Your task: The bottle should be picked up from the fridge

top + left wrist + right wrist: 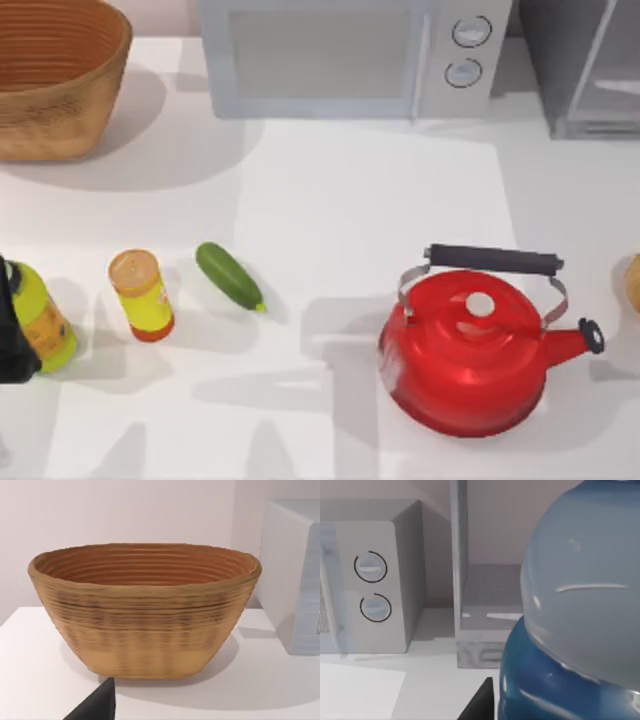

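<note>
Close before the right wrist camera, bottle [580, 580], fridge [485, 605] behind, finger state untellable

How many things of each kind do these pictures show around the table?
Bottles: 3, the yellow bottle with orange lid, the yellow-green bottle and the blue-capped bottle
Appliances: 2, microwave and fridge
Kettle: 1
Basket: 1
Cucumber: 1
Total: 8
</note>
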